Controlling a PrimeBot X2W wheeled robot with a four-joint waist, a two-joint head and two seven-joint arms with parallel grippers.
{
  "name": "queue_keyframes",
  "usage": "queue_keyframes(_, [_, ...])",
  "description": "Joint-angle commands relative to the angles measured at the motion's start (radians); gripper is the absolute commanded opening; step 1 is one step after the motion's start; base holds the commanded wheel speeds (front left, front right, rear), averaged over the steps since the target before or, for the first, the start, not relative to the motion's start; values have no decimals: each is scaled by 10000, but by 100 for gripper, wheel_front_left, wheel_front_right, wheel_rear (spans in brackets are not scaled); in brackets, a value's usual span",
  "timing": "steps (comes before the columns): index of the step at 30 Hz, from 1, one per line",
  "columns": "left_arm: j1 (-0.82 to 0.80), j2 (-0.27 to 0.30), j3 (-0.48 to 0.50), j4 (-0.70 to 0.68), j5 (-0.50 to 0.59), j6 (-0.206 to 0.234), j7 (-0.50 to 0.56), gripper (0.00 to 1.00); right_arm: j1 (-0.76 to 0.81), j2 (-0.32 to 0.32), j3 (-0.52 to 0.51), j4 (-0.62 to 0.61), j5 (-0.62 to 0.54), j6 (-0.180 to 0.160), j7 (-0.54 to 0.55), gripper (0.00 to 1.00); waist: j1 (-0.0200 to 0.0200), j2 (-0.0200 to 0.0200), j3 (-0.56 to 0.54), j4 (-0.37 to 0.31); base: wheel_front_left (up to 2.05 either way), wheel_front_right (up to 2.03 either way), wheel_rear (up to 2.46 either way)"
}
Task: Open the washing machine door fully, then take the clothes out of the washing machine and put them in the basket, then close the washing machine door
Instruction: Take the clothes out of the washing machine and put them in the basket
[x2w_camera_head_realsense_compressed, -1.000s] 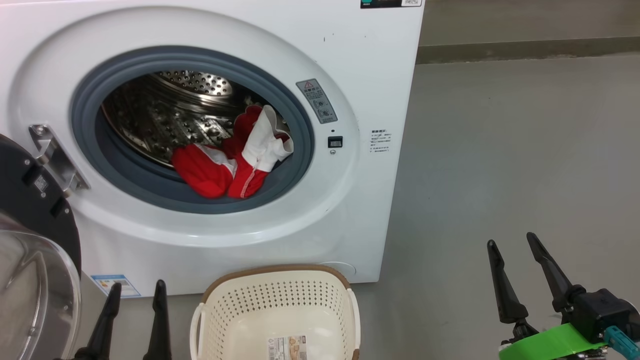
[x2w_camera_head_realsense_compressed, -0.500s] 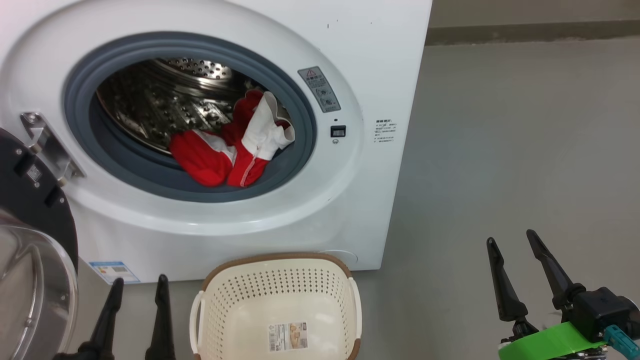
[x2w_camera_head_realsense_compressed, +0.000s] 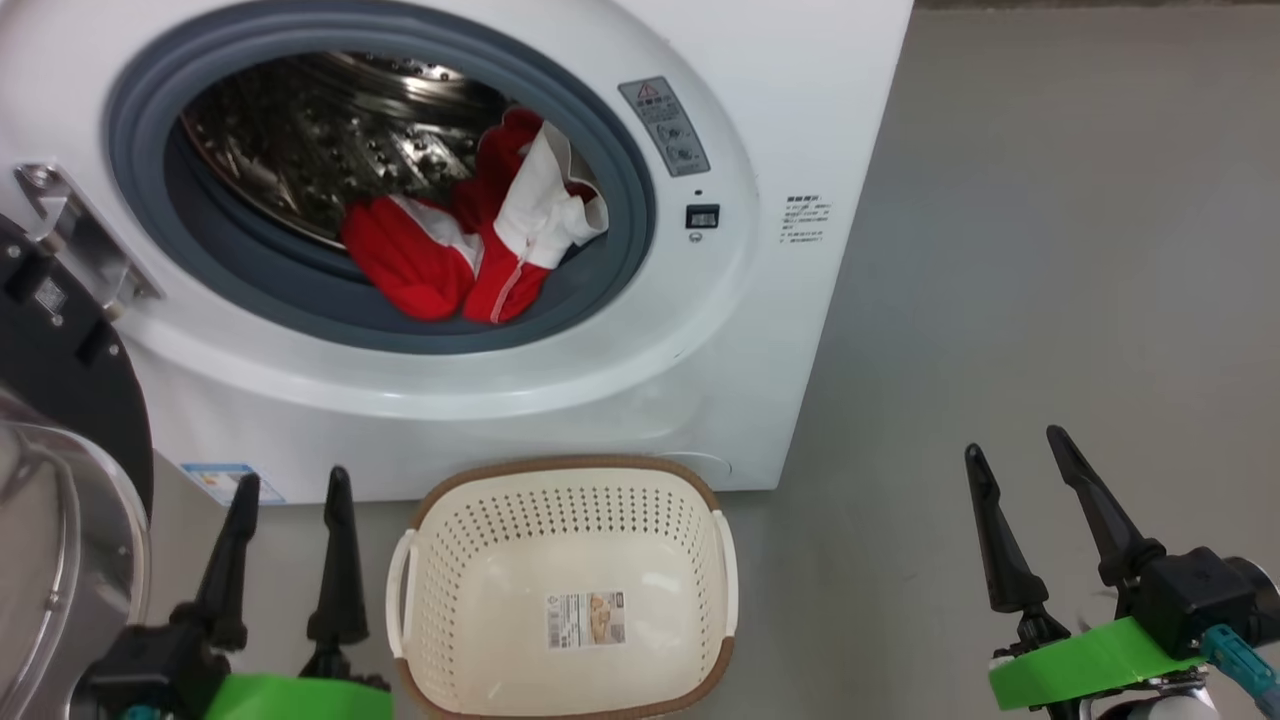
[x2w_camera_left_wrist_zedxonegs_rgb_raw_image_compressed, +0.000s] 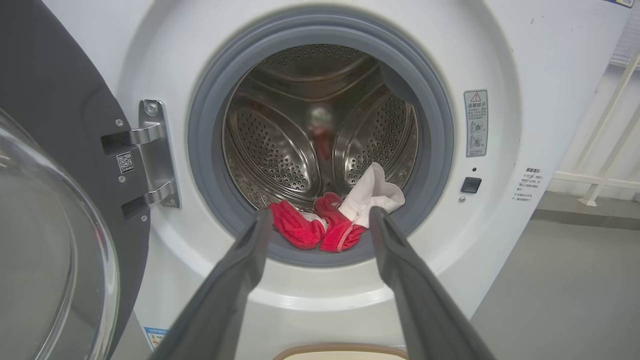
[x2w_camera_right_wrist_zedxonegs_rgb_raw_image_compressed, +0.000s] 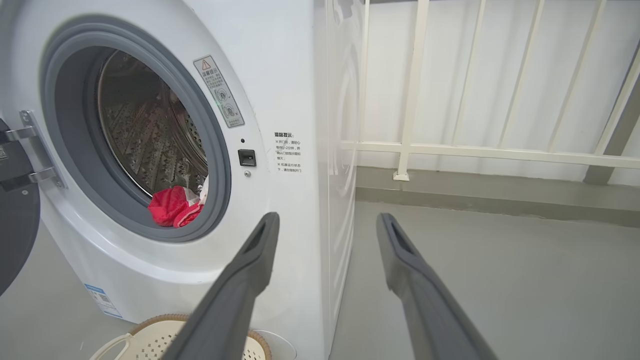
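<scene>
Head view: bright red-and-white fabric clothes (x2w_camera_head_realsense_compressed: 470, 250) lie in the mouth of the big white washing machine (x2w_camera_head_realsense_compressed: 790, 110); cream perforated plastic basket (x2w_camera_head_realsense_compressed: 565, 520) below, glossy black round door (x2w_camera_head_realsense_compressed: 65, 400) open at left. Left wrist view — left jaws spread, facing the clothes. Right wrist view — right jaws spread, facing a white railing (x2w_camera_right_wrist_zedxonegs_rgb_raw_image_compressed: 480, 152).

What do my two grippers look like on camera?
Both the left gripper and right gripper have two long, tapering dark grey fingers on a black body, with a bright green band behind. A teal fitting sticks out beside the right one's band.
</scene>
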Motion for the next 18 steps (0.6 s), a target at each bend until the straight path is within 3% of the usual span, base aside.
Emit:
queue_keyframes(1, [-519,59,255,-185,-67,116,-71,100,-430,-97,276,-294,-155,48,-63,100,0,0,331,123,0,0,0])
queue_keyframes(11, [-2125,66,305,218,-308,147,-101,100,-982,-97,357,-432,-336,48,-63,100,0,0,1505,228,0,0,0])
queue_keyframes(18, [-3389,94,160,939,-522,-115,-74,100,-1492,-97,408,-530,-431,48,-63,100,0,0,2322,247,0,0,0])
